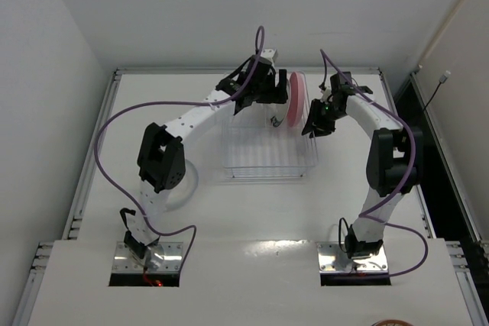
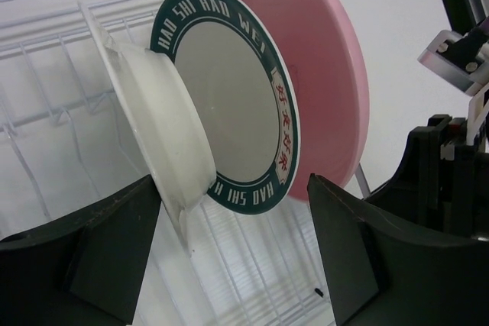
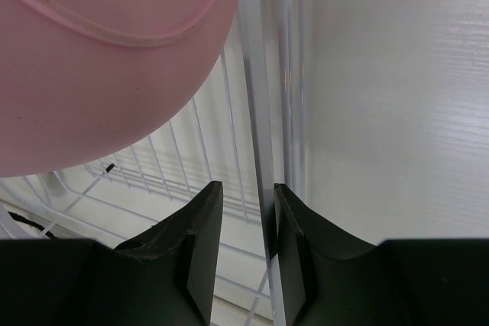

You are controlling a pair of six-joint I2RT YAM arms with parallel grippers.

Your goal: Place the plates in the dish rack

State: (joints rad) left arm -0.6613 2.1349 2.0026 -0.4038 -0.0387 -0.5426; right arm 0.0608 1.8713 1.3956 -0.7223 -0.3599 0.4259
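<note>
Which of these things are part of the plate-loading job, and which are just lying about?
Part of the job: dish rack, pink plate, green-rimmed plate, whitish plate, left gripper, right gripper.
Just lying about: brown round thing cut off at the near edge.

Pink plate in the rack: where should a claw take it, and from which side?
Probably the top rim of the pink plate, from above, one finger on each face. It stands on edge in the dish rack, lower rim among the wires, teal-rimmed plate close beside one face.
</note>
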